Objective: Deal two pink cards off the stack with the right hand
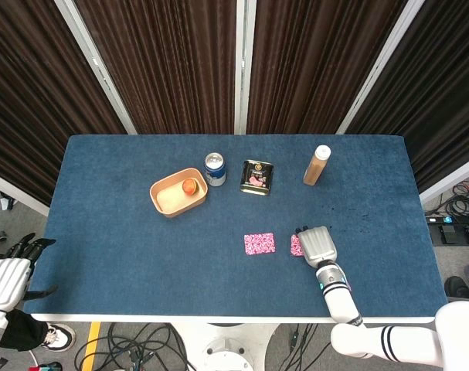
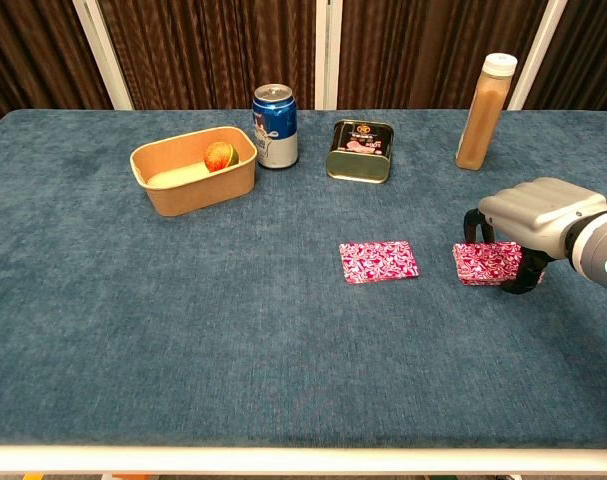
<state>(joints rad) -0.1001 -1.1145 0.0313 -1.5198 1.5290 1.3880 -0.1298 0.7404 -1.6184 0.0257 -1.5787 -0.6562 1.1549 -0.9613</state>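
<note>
A stack of pink patterned cards (image 2: pixel 486 263) lies on the blue table, and in the head view only its left edge (image 1: pixel 296 246) shows from under my hand. My right hand (image 2: pixel 535 218) (image 1: pixel 317 244) arches over the stack, fingers curled down at its far edge and thumb down at its near edge. Whether it pinches a card I cannot tell. One pink card (image 2: pixel 378 261) (image 1: pixel 259 243) lies flat to the left of the stack, apart from it. My left hand (image 1: pixel 6 277) hangs off the table's left front corner, fingers apart, holding nothing.
Along the back stand a tan bowl (image 2: pixel 191 181) holding a small fruit (image 2: pixel 219 156), a blue can (image 2: pixel 274 126), a dark tin (image 2: pixel 360 151) and a brown bottle (image 2: pixel 483 99). The table's front edge (image 2: pixel 303 455) runs well below the cards.
</note>
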